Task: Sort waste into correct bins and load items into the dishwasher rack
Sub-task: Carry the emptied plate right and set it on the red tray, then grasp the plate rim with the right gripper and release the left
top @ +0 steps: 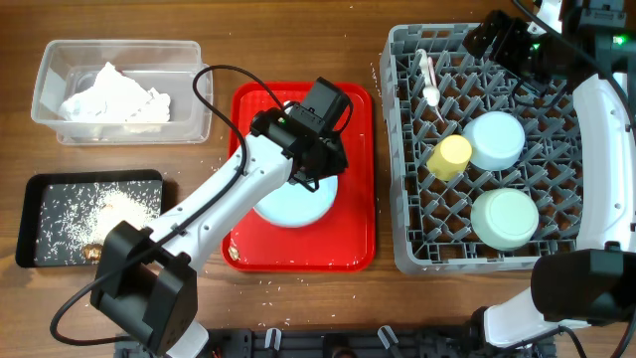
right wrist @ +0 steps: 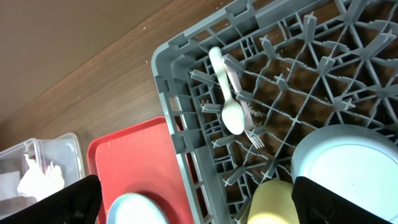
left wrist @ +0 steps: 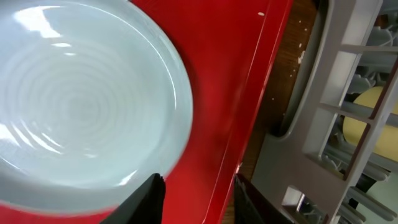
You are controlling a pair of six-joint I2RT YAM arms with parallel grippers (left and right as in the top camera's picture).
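The light blue plate [top: 290,204] lies flat on the red tray [top: 353,239], near its middle. The left fingers [top: 304,179] hang low over the plate's rim. Seen from the left wrist they stand parted, with only bare red tray between them. One finger sits right at the plate's edge, but I cannot tell whether it touches. They grasp nothing.

Just right of the red tray stands the grey rack [top: 397,199]. A white spoon [top: 429,80] lies among the pegs in its far left corner. A yellow cup [top: 449,156] sits close against one pale bowl [top: 497,139], and the second bowl [top: 505,219] sits nearer the front. The right fingers [top: 479,40] are spread wide and empty above the rack's far edge.

At the counter's [top: 298,40] far left, a clear box [top: 45,75] holds crumpled white napkins [top: 114,99]. In front of it a black tray [top: 22,224] carries white crumbs [top: 119,209]
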